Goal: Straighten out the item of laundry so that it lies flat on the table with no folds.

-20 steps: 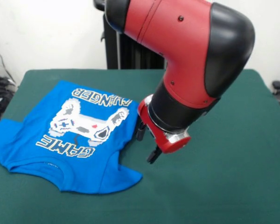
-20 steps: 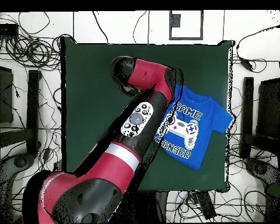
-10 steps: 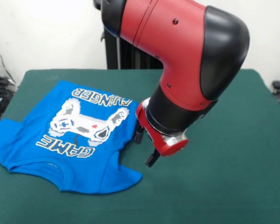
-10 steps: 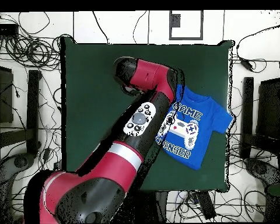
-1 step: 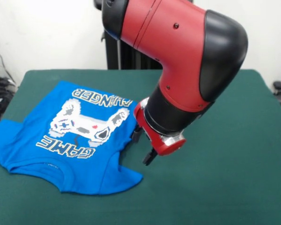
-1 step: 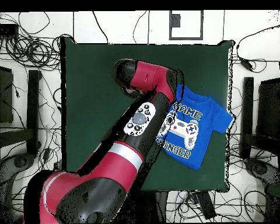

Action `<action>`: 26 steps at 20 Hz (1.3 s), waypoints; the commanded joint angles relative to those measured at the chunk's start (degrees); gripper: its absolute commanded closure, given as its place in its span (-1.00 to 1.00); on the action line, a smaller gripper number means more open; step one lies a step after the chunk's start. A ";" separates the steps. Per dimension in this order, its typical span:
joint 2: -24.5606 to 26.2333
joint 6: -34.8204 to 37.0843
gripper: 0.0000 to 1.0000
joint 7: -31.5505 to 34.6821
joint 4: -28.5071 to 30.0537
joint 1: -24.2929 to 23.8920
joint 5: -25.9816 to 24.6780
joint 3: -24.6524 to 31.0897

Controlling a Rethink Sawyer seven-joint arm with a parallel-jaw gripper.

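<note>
One small bright blue short-sleeved T-shirt (image 5: pixel 70 140) with a white and grey pixel game-controller print lies print-up on the dark green felt-topped table (image 5: pixel 225 178) in the front view, toward the picture's left side. Its white lettering reads upside down from this side. The sleeve at the far left reaches the table's left edge, and the other sleeve points toward the lower middle of the picture. The cloth looks mostly spread, with slight ripples near the collar.

Just right of the shirt, the big red and black arm (image 5: pixel 187 61) bends down from above. Its claw (image 5: pixel 144 147) hangs low beside the shirt's right edge, its two dark fingers standing apart with nothing between them. Whether the tips touch the felt or the cloth cannot be told.

Seen from overhead, the shirt (image 6: pixel 198 125) lies in the right half of the table (image 6: pixel 95 93), close to its right edge. The arm (image 6: pixel 136 125) crosses the table diagonally and covers the shirt's left edge; the claw itself is hidden beneath the arm.
</note>
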 commanded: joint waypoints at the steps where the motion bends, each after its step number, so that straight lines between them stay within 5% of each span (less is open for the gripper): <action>1: 0.52 -3.11 -1.00 1.00 5.36 -0.85 -3.26 8.74; 26: 0.82 -3.10 -1.00 5.96 3.03 -2.01 -8.48 7.73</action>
